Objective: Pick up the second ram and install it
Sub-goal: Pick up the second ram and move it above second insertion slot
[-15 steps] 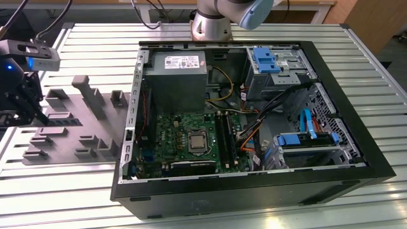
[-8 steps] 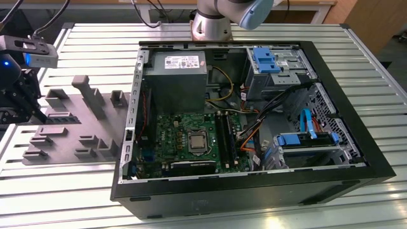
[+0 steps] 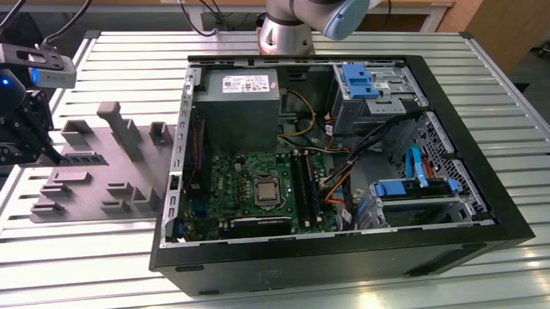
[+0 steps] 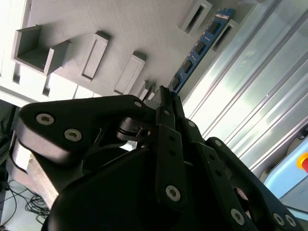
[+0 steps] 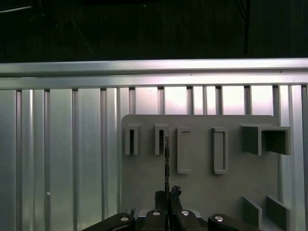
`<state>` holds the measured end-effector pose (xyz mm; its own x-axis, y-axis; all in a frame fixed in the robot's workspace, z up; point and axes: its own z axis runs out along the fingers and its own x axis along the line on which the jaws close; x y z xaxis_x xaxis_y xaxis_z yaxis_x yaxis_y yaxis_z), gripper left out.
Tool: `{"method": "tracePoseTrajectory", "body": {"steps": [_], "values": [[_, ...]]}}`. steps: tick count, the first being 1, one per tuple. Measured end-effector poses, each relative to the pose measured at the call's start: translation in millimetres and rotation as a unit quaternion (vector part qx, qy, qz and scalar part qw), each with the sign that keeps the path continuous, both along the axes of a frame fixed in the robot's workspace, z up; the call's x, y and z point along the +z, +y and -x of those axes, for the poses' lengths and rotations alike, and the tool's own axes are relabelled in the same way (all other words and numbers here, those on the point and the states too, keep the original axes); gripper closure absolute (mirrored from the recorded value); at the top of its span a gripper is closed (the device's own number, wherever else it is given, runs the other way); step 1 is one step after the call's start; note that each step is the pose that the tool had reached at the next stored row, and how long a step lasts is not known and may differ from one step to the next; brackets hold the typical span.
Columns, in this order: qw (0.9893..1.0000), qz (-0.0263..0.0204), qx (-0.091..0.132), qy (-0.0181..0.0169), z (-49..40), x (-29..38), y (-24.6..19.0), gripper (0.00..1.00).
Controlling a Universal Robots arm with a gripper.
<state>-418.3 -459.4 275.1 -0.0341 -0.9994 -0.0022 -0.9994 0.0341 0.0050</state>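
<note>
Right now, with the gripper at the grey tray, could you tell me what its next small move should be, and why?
Probably a short, straight lift away from the tray. In the second wrist view the gripper looks shut on the near end of the memory stick, whose far end hangs free above the tray, so tilting might knock it.

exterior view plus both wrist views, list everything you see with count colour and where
silver slatted metal table: one, under everything
black open computer case: one, mid-table
green motherboard: one, inside the case
grey power supply box: one, inside the case
grey plastic holder tray: one, at the exterior view's left of the case
thin blue-green memory stick with black chips: one, on edge in the pincer, above the tray
silver robot arm base: one, behind the case in the exterior view
black pincer: one, shut on the stick's end
</note>
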Motion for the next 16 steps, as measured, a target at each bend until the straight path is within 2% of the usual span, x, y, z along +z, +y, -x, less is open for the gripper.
{"method": "tracePoseTrajectory", "body": {"steps": [16], "values": [[1.0000, 0.0000, 0.000, 0.0001, 0.0, 10.0, 0.6, 0.86]]}}
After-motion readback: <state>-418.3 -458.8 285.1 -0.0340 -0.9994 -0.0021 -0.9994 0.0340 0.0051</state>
